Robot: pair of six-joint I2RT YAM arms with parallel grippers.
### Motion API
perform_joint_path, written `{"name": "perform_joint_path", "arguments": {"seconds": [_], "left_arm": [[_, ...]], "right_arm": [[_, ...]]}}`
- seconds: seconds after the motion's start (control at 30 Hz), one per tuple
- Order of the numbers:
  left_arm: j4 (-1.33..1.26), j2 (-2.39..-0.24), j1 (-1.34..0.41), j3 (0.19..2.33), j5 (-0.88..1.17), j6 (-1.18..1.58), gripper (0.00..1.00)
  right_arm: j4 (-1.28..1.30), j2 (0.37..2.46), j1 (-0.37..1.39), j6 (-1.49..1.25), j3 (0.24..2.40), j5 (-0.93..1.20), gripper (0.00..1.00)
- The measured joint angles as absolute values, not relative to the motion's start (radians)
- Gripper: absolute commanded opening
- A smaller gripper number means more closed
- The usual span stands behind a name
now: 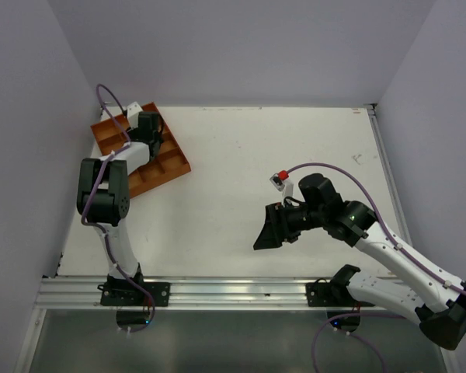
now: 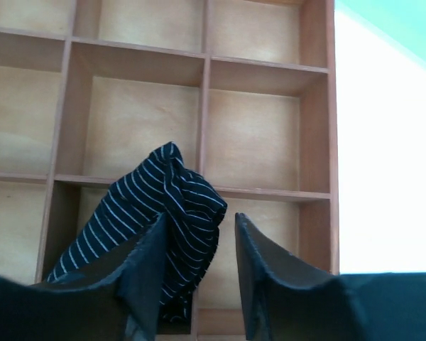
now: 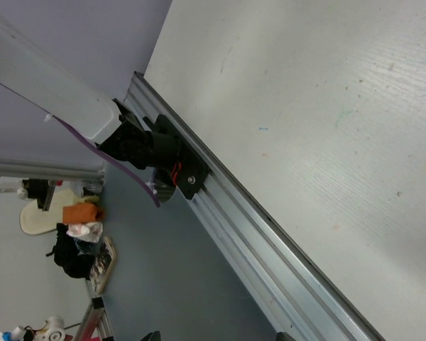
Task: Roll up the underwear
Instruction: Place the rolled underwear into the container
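Underwear (image 2: 163, 206) is lying bunched in tray (image 2: 206, 128) compartment, just ahead-left of L gripper (image 2: 200, 219), whose jaws are standing apart. R gripper (image 1: 270, 227), also spread, is hovering well away.

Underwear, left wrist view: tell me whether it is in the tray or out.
In. The underwear sits bunched in a compartment of the wooden tray, its top rising past a divider.

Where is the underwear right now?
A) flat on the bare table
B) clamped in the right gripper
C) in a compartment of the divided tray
C: the left wrist view shows the striped underwear bunched inside a compartment of the tray, beside the parted fingers of the left gripper.
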State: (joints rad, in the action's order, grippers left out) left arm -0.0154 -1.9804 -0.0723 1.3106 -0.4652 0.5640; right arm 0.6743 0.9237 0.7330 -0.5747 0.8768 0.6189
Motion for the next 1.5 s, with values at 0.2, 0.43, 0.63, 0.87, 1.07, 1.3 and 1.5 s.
{"name": "perform_joint_path", "arguments": {"seconds": [0.2, 0.43, 0.63, 0.87, 1.07, 1.3, 1.5], "left_arm": [[0.011, -1.964, -0.072, 1.312, -0.434, 0.549, 0.54], [0.094, -1.935, -0.073, 1.330, -0.401, 0.511, 0.59], [0.164, -1.902, -0.073, 1.332, -0.381, 0.494, 0.61], [0.252, -1.884, -0.073, 1.357, -0.362, 0.469, 0.60], [0.324, -1.873, -0.073, 1.374, -0.353, 0.435, 0.36], [0.347, -1.827, -0.065, 1.377, -0.316, 0.397, 0.00], [0.348, -1.827, -0.025, 1.378, -0.287, 0.396, 0.00]], "right_arm": [[0.673, 0.924, 0.733, -0.576, 0.878, 0.619, 0.66], [0.672, 0.922, 0.733, -0.585, 0.882, 0.620, 0.65], [0.672, 0.912, 0.733, -0.598, 0.882, 0.620, 0.65], [0.671, 0.889, 0.733, -0.613, 0.884, 0.619, 0.65], [0.664, 0.888, 0.733, -0.624, 0.888, 0.618, 0.65], [0.644, 0.888, 0.733, -0.645, 0.888, 0.618, 0.64], [0.635, 0.890, 0.733, -0.651, 0.888, 0.617, 0.64]]}}
